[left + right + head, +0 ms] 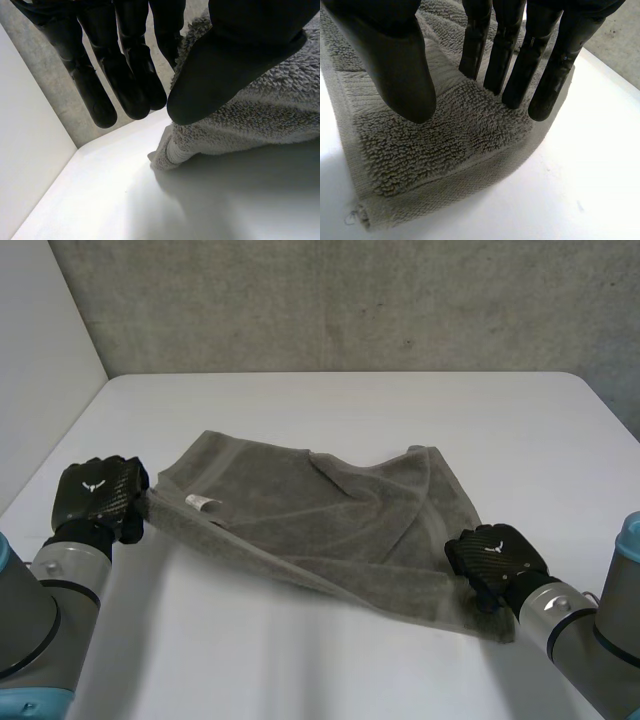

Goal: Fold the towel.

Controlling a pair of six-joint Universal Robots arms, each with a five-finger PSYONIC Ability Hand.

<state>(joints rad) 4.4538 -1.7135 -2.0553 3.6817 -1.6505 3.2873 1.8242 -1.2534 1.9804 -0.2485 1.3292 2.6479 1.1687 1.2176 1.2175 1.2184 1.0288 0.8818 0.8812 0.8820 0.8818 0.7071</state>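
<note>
Towel (330,520), lifted, one near corner pinched by left robot hand (95,495), right robot hand (497,555) still open at the other

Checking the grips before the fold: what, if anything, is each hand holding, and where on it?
Only the left hand holds the towel. The left hand pinches one near corner and the right hand is still open at the other, with the near edge lifted at the left hand.

- You see a plain grey-brown towel (330,530) with a small white label (203,503).
- The left hand (97,495) and right hand (495,558) are black.
- The table (400,410) is white, the wall (350,300) mottled grey.
</note>
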